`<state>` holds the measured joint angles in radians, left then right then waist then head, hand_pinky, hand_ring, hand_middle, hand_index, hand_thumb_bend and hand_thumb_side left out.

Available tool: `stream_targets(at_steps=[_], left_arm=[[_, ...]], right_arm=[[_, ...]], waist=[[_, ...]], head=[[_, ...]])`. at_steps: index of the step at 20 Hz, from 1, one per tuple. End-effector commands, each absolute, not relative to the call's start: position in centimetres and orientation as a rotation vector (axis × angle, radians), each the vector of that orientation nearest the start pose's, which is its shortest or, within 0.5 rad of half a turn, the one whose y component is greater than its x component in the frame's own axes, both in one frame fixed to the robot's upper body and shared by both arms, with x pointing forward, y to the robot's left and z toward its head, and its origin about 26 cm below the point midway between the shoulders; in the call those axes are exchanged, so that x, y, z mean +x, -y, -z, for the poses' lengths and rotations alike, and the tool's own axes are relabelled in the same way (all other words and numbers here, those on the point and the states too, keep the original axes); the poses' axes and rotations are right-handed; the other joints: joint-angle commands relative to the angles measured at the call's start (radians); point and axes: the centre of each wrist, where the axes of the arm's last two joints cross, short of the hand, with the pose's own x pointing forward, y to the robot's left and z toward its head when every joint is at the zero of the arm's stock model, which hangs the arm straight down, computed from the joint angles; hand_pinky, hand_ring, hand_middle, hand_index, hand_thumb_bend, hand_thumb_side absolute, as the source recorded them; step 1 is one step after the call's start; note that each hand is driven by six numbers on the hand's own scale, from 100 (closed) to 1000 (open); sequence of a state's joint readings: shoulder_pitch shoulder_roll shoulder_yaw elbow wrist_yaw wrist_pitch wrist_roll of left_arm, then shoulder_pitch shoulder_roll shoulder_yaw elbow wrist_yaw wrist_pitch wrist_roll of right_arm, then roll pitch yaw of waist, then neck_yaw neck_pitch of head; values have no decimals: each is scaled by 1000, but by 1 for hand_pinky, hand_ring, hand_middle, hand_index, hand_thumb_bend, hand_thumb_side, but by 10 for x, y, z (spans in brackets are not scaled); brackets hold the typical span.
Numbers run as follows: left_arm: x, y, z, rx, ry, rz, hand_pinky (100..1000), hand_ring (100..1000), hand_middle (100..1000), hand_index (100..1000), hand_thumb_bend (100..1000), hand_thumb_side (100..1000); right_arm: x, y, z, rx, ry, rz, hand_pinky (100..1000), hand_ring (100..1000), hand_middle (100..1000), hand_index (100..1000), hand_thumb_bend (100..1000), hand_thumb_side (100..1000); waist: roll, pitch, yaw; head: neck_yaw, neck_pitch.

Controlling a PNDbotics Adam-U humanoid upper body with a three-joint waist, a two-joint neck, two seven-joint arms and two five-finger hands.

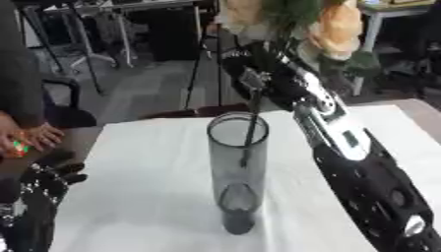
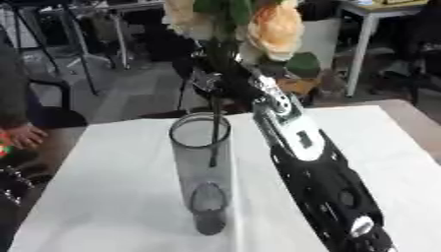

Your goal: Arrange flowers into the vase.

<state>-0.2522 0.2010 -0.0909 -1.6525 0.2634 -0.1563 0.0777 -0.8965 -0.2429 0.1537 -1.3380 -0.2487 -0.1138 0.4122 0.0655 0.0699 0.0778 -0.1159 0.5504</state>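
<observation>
the left hand (image 1: 47, 179) rests near the table's (image 1: 155, 197) lower left corner, fingers loosely open. the clear vase (image 1: 237, 172) stands mid-table. just behind and above it, the right hand (image 1: 263, 78) grips the flowers (image 2: 258, 24), whose stem (image 2: 213, 133) dips inside the vase.

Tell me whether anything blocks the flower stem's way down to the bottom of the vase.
Nothing visible does. The right hand holds the flowers above the vase; the stem already passes through the open mouth and hangs partway down, with only empty glass below it.
</observation>
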Motion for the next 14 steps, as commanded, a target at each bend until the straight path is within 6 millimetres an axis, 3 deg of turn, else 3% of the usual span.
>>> stream_targets(at_steps=[1, 2, 4, 5, 6, 14], left_arm=[[333, -240, -93, -168, 2036, 31, 692, 697, 719, 789, 1000, 871], [333, -240, -93, -168, 2036, 31, 692, 697, 719, 789, 1000, 871], [333, -240, -93, -167, 2036, 31, 692, 696, 719, 789, 1000, 871], [333, -240, -93, -167, 2036, 30, 692, 696, 719, 789, 1000, 871], [333, -240, -93, -167, 2036, 30, 692, 696, 719, 789, 1000, 871], [333, -240, -93, -168, 2036, 31, 692, 696, 719, 789, 1000, 871]], right_arm=[[434, 170, -253, 457, 2172, -867, 280, 385, 281, 217, 382, 392], [434, 171, -253, 454, 2170, -868, 280, 385, 281, 217, 382, 392], [435, 171, -252, 450, 2167, -870, 399, 422, 299, 218, 382, 392], [435, 171, -252, 448, 2165, -870, 399, 422, 299, 218, 382, 392], [435, 171, -251, 447, 2165, -871, 460, 452, 320, 218, 382, 391], [436, 171, -251, 444, 2163, -877, 471, 459, 328, 218, 382, 392]], waist=[[-4, 1, 1], [-4, 1, 1], [-4, 1, 1], [-4, 1, 1], [-4, 1, 1], [-4, 0, 2]], head=[[2, -3], [2, -3], [2, -3], [2, -3], [1, -3], [0, -3]])
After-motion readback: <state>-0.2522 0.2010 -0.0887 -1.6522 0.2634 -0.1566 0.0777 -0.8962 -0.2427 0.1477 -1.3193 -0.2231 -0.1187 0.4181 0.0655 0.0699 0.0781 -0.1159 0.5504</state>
